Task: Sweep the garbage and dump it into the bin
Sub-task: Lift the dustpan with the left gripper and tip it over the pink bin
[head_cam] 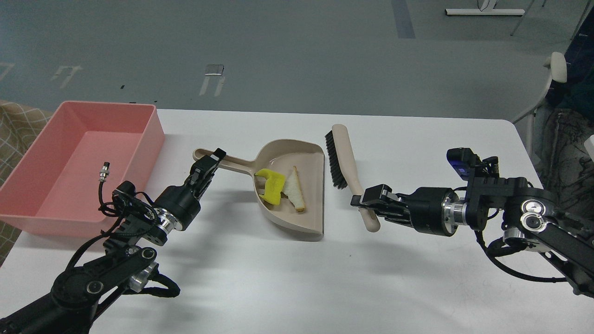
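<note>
Head view shows the 2 pieces of garbage already in the beige dustpan (297,222): the yellow chunk (273,184) and the bread slice (295,189) lie side by side in its scoop. The pink bin (153,134) stands well apart to the left, holding no garbage. The left gripper (211,162) is at the dustpan handle (232,163); whether its fingers are clamped on it I cannot tell. The right gripper (369,204) is closed on the brush (345,169) near its handle end, bristles lying beside the pan's open edge. The sweep looks done, dumping remains. Risks: a weak hold lets the pan twist on lifting, or tipping early spills both pieces onto the white table (417,287) short of the bin.
</note>
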Robot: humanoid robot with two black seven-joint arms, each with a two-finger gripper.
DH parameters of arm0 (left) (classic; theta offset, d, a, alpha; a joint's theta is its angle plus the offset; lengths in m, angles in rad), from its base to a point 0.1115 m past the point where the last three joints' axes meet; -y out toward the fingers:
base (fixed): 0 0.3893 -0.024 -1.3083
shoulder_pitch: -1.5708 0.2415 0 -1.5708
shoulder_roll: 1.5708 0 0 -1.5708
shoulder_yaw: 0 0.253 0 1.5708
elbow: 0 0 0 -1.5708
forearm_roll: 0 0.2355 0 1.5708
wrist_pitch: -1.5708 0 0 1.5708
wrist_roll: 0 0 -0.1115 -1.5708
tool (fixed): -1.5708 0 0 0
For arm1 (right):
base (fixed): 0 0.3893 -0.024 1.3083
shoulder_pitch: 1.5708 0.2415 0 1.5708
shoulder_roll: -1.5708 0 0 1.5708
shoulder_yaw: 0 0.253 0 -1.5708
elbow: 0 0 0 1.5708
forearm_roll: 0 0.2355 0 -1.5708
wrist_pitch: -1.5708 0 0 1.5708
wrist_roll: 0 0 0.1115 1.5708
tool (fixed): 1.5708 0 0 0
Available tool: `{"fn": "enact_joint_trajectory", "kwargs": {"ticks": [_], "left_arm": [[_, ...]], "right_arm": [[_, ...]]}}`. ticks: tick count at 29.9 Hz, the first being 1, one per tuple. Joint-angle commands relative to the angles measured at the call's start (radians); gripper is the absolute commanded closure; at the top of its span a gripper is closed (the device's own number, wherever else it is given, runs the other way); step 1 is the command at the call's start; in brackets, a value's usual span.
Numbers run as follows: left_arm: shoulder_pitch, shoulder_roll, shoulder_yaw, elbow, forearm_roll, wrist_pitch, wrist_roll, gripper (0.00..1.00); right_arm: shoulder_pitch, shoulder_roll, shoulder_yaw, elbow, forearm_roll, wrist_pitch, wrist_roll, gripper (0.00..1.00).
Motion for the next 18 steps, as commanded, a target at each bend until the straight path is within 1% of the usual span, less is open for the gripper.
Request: {"fn": "enact_joint_trajectory", "kwargs": {"ticks": [1,4,8,12,14,16,18], "left_arm": [[-0.010,0.027,-0.036,-0.001,-0.054,-0.009,0.001,1.00],[-0.013,0.078,-0.071,-0.005,-0.088,-0.046,0.007,1.00],[-0.013,0.130,-0.133,-0.011,-0.143,-0.072,0.015,1.00],[-0.007,0.248,-0.211,-0.037,-0.224,-0.124,0.030,1.00],[-0.001,0.288,-0.240,-0.044,-0.255,-0.147,0.035,1.00],[0.005,0.358,-0.286,-0.050,-0.297,-0.181,0.043,1.00],[0.018,0.455,-0.329,-0.047,-0.344,-0.214,0.047,1.00]], "right_arm": [[-0.003,-0.066,0.004,-0.006,0.002,0.001,0.002,1.00],[-0.020,-0.125,0.004,-0.001,0.002,0.003,0.009,1.00],[-0.046,-0.153,0.004,-0.001,0.002,0.005,0.014,1.00],[-0.057,-0.161,0.004,0.002,0.002,0.000,0.015,1.00],[-0.062,-0.161,0.004,0.003,0.002,0.000,0.015,1.00],[-0.062,-0.159,0.004,0.005,0.002,-0.002,0.015,1.00],[-0.063,-0.159,0.004,0.005,0.002,-0.002,0.015,1.00]]}}
